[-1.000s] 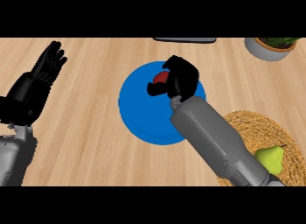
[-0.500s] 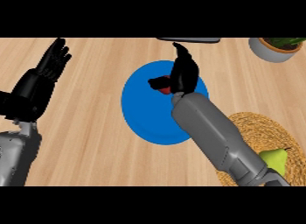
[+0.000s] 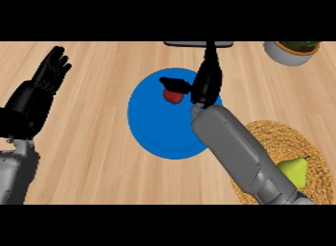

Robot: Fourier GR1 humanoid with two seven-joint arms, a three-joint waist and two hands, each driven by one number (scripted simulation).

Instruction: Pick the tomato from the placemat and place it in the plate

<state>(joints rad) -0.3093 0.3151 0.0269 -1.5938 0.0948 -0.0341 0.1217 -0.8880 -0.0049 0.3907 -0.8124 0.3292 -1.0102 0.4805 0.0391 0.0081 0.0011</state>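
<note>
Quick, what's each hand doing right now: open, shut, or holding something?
Left hand: open, fingers up, resting at the view's left, holding nothing.
Right hand: open, fingers straight, above the blue plate; tomato lies beside its thumb.

Right hand (image 3: 208, 81) has opened, uncovering tomato (image 3: 173, 96).

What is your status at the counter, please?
Left hand open, resting at left. Right hand open, thumb by tomato. Tomato on blue plate. Pear on placemat, out of the way.

Tomato (image 3: 173, 97) sits on blue plate (image 3: 155, 137) beside the right hand (image 3: 208, 82).
</note>
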